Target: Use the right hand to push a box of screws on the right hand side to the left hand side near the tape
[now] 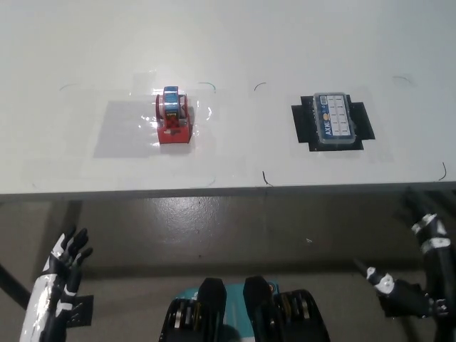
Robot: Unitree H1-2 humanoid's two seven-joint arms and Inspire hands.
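Note:
The box of screws (335,120), a clear-lidded case with a blue label strip, lies on a black mat (302,121) on the right part of the white table (285,43). Well to its left stands the tape (173,117), a red dispenser with a blue roll, on a shiny clear patch. My black right hand (429,249) is held in front of the table's front edge at the lower right, open and holding nothing, well short of the box. At the lower left my white left hand (63,267) is held still in front of the table, fingers apart.
The table's front edge (214,190) runs across the middle of the picture, with grey floor (214,235) below it. Small pen marks dot the tabletop between the tape and the box.

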